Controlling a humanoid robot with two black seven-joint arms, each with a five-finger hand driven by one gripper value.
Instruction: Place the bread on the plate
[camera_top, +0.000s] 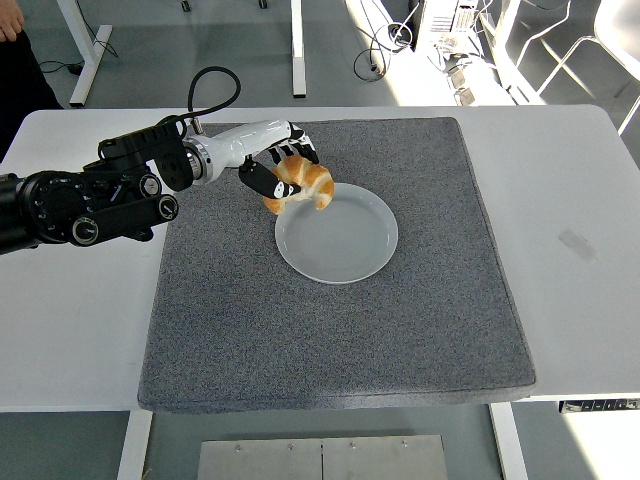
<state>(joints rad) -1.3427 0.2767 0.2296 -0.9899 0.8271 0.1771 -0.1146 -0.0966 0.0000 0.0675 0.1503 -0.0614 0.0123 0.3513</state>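
While the left hand (283, 172) reaches in from the left edge over a white desk (585, 190), its dark fingers (262, 180) are curled tight around a golden croissant-shaped bread (304, 182), which is held at the upper left rim of a pale round plate (337, 232), one tip hanging over the rim. Whether the bread touches the plate cannot be told from this high view. The plate lies a little above the middle of a large grey speckled mat (330, 330) that covers most of the desk, and its shallow well is bare. Behind the hand, a white forearm section (232, 145) joins a bulky black arm (85, 200) that stretches across the desk's left side, with a black cable (212, 88) looping up from it. Nothing lies on the mat between the bread and the plate's centre; the hand's own fingers reach over the far side of the bread and its thumb lies on the near side, hiding part of it. A small strip of clear tape (576, 244) sits on the bare desk well to the right of the mat. Beyond the far edge, white desk legs (296, 45) stand on a grey floor, tangled cables (385, 45) lie in bright sunlight at the upper right, and part of a person (18, 60) in dark clothing shows at the top left corner.
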